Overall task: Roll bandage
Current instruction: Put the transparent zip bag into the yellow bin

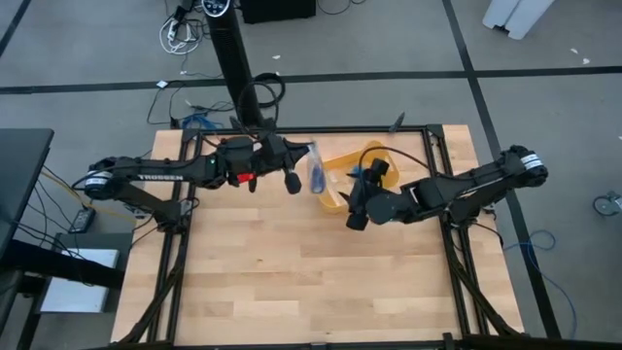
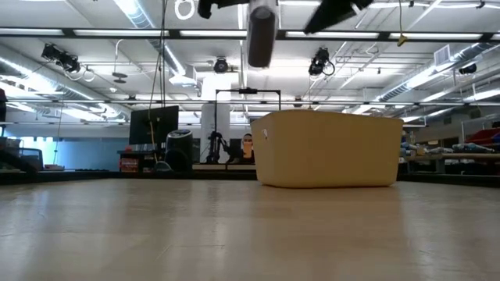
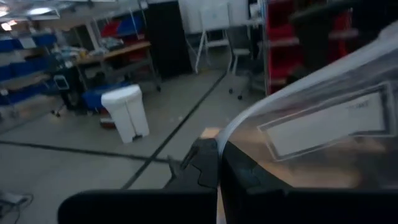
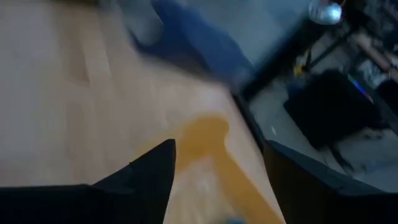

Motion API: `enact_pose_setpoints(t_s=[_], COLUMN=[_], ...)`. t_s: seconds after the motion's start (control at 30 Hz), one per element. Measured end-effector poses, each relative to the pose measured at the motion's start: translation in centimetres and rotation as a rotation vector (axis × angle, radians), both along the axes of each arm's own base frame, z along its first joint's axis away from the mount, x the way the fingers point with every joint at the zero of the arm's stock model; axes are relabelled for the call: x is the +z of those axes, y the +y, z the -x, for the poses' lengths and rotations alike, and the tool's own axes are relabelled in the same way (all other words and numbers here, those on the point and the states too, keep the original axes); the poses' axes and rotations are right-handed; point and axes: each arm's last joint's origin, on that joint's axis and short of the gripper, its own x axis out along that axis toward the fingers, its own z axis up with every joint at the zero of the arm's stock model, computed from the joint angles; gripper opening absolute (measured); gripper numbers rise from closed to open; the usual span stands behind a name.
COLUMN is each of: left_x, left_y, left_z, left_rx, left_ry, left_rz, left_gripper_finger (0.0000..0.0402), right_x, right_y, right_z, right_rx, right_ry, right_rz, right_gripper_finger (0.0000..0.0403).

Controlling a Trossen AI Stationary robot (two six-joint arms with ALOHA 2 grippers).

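Observation:
My left gripper [image 1: 294,175] is raised above the table's far middle, shut on a clear plastic wrapper [image 1: 315,171]. The wrapper looks blue in the high view, from the dark-blue bandage [image 4: 193,43] inside it. It fills the right of the left wrist view [image 3: 323,118], where a white label shows on it. My right gripper [image 1: 356,209] is open and empty [image 4: 217,180], raised beside the near left corner of the yellow plastic tub [image 1: 345,156]. The tub stands on the table [image 2: 328,148]. My left gripper holds the clear wrapper by one end [image 3: 249,155], coming level from the table's left. The wrapper is lifted clear of the table, next to the tub's left wall. The gripper itself hides the exact place of contact.
The wooden table top [image 1: 292,272] lies bare in front of both arms. A black frame [image 1: 428,131] runs around the table. A camera post [image 1: 233,58] stands behind the far edge.

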Motion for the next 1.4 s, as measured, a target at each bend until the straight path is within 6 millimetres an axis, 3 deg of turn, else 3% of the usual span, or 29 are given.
enact_pose_setpoints(t_s=[0.17, 0.33, 0.57, 0.87, 1.0, 1.23, 1.4], left_x=[-0.7, -2.3, -5.1, -8.4, -7.4, -4.8, -6.0], left_y=[0.9, 1.9, 3.7, 4.5, 3.6, 2.3, 2.6], left_z=[-0.5, -3.0, -7.8, -12.2, -12.6, -12.6, -13.2], left_rx=[0.037, 0.040, 0.010, 0.018, -0.016, -0.124, -0.259], left_ry=[0.089, 0.243, 0.554, 1.036, 1.137, 1.143, 1.135], left_rz=[0.042, 0.043, -0.090, -0.401, -0.538, -0.675, -0.662], left_gripper_finger=[0.0004, 0.0004, 0.0004, 0.0004, 0.0004, 0.0006, 0.0007], right_x=[-0.6, -0.6, -0.2, 1.1, 1.6, 2.5, 2.9], right_y=[-1.5, -2.2, -3.0, -2.8, -2.8, -3.2, -3.3], right_z=[2.1, 2.4, 3.3, 4.8, 5.6, 6.7, 7.1], right_rx=[-0.095, -0.123, -0.165, -0.154, -0.155, -0.151, -0.146], right_ry=[0.134, 0.149, 0.166, 0.111, 0.096, 0.068, 0.053], right_rz=[-0.011, -0.034, 0.003, -0.001, 0.010, 0.013, 0.013], right_gripper_finger=[0.0227, 0.0198, 0.0154, 0.0144, 0.0143, 0.0142, 0.0137])
